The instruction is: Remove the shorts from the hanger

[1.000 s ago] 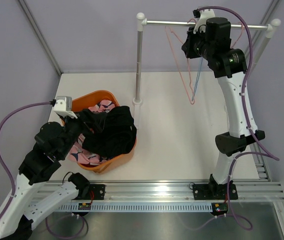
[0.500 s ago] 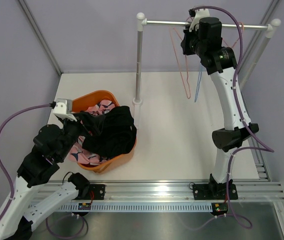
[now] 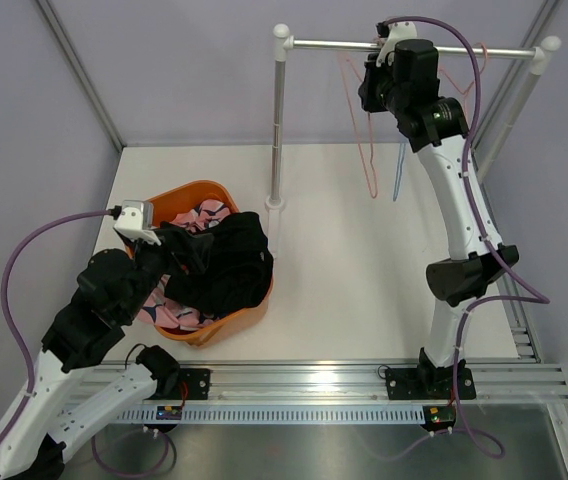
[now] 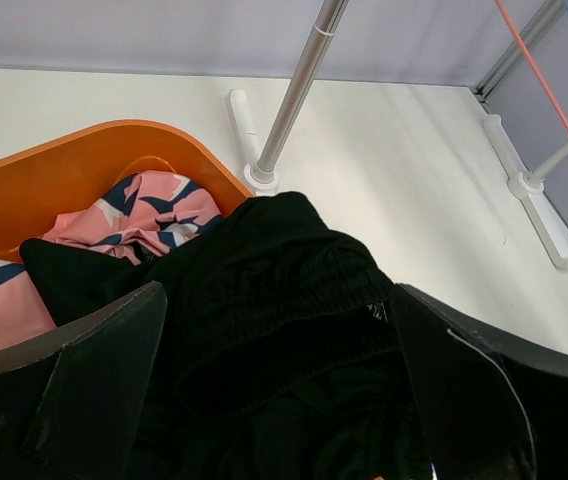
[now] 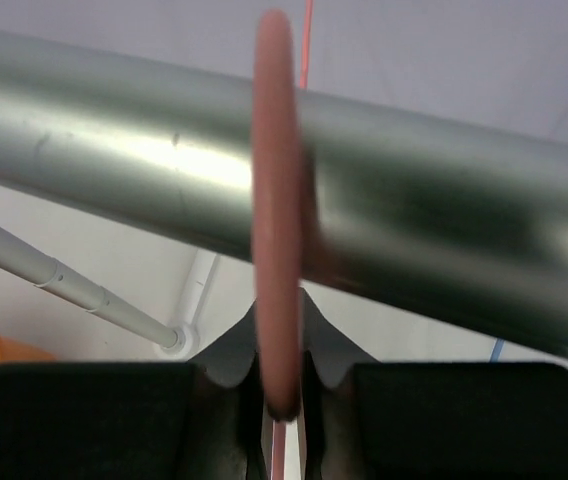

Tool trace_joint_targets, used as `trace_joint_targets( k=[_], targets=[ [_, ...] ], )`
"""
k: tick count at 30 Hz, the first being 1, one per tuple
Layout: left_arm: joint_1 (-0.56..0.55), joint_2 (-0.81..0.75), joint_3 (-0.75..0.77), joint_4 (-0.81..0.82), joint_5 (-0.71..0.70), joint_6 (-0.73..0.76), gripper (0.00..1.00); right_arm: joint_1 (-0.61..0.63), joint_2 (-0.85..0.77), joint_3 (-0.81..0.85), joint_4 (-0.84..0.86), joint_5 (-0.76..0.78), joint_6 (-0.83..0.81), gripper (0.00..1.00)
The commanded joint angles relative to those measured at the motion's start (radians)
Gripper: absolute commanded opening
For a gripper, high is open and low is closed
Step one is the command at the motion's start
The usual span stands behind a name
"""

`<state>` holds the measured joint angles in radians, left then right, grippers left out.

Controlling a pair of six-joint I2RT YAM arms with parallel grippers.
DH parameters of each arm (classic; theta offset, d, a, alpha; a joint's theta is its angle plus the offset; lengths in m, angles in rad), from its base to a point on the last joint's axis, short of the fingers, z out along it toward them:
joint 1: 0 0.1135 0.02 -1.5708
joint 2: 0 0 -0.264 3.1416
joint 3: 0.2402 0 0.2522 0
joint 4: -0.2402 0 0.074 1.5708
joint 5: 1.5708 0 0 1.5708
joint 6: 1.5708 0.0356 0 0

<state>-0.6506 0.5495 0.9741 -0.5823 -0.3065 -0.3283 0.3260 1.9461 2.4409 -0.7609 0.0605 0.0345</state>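
With the black shorts (image 4: 274, 270) off and heaped in the orange basket (image 4: 94, 150) under the wide-open, empty left tool (image 4: 274, 350), the right tool (image 5: 282, 390) pinches the bare pink hanger (image 5: 276, 250) hooked on the rail (image 5: 464, 260) just beyond its tips, so next seems a gentle release.

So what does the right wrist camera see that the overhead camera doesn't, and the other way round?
Only the right wrist view shows, close up, the hook of the pink hanger lying over the rail and pinched between the right fingers. Only the overhead view shows the left arm and the heaped clothes: black shorts on top, pink shorts beneath. Both show the rail, the pink hanger, the rack's upright pole and at least a sliver of the orange basket.
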Motion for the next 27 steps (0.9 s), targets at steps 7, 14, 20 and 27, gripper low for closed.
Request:
trace_joint_targets(
  k=[7,14,20,27],
  targets=[
    [0.003,-0.013,-0.009,0.042,0.012,0.029,0.99,-0.007,-0.142,-0.092,0.008,-0.002,0.059,0.48],
    [0.003,-0.051,-0.026,0.026,-0.003,0.048,0.99,-0.007,-0.274,-0.192,0.037,-0.022,0.1,0.63],
    [0.003,-0.063,-0.057,-0.002,-0.026,0.08,0.99,-0.008,-0.481,-0.451,0.103,-0.005,0.133,0.75],
    [0.003,-0.077,-0.089,-0.054,-0.046,0.097,0.99,-0.007,-0.786,-0.826,0.201,-0.017,0.191,1.0]
  ],
)
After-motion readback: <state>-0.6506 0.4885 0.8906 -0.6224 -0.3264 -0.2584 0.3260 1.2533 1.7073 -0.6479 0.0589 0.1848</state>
